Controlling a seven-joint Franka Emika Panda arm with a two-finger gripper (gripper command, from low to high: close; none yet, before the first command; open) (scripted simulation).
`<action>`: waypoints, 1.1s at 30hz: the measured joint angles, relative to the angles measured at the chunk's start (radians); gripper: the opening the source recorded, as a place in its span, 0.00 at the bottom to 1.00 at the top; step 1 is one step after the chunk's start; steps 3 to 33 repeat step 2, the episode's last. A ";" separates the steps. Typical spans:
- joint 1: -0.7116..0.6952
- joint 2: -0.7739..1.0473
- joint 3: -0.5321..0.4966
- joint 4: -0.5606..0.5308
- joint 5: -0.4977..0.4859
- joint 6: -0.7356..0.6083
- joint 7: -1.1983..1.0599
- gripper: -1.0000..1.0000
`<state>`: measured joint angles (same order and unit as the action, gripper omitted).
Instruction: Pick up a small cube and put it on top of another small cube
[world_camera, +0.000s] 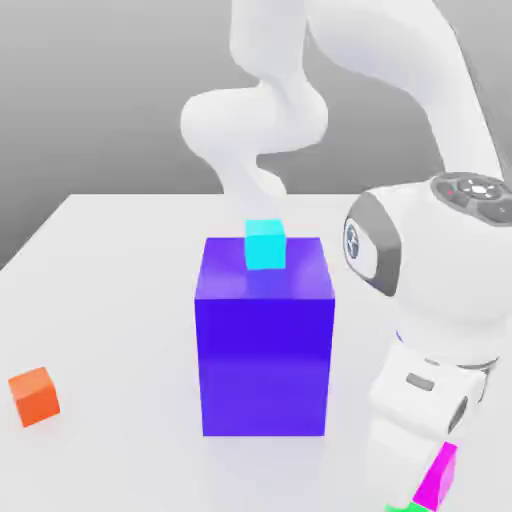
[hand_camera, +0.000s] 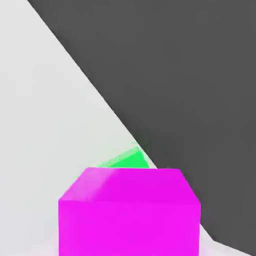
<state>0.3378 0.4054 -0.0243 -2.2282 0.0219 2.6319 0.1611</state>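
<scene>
Down at the near edge of the table (world_camera: 110, 260), the magenta cube (world_camera: 438, 478) hangs under the white hand, well in front of the big blue block (world_camera: 265, 340) and off toward the exterior view's right. From the hand view that magenta cube (hand_camera: 130, 215) sits right up close under the camera. Whether the gripper (world_camera: 432, 485) is pinching it or has let go, I cannot tell; the fingers themselves are hidden behind the hand's body. Just below the magenta cube, a sliver of the green cube (world_camera: 405, 507) peeks out; in the hand view the green cube (hand_camera: 127, 160) pokes out from behind the magenta one, at the table's edge. Whether the two touch I can't say. Out to the exterior view's left of the blue block, well apart from it, the orange cube (world_camera: 35, 396) sits alone. Then the blue block itself, mid-table. On its top, toward the far edge, the cyan cube (world_camera: 265, 245). Beyond the block, the arm's white links curve up.
</scene>
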 joint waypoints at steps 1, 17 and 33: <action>0.000 0.000 0.000 0.000 0.000 0.000 0.000 1.00; 0.000 0.000 0.000 0.000 0.000 0.000 0.000 1.00; 0.000 0.000 0.000 0.000 0.000 0.000 0.000 1.00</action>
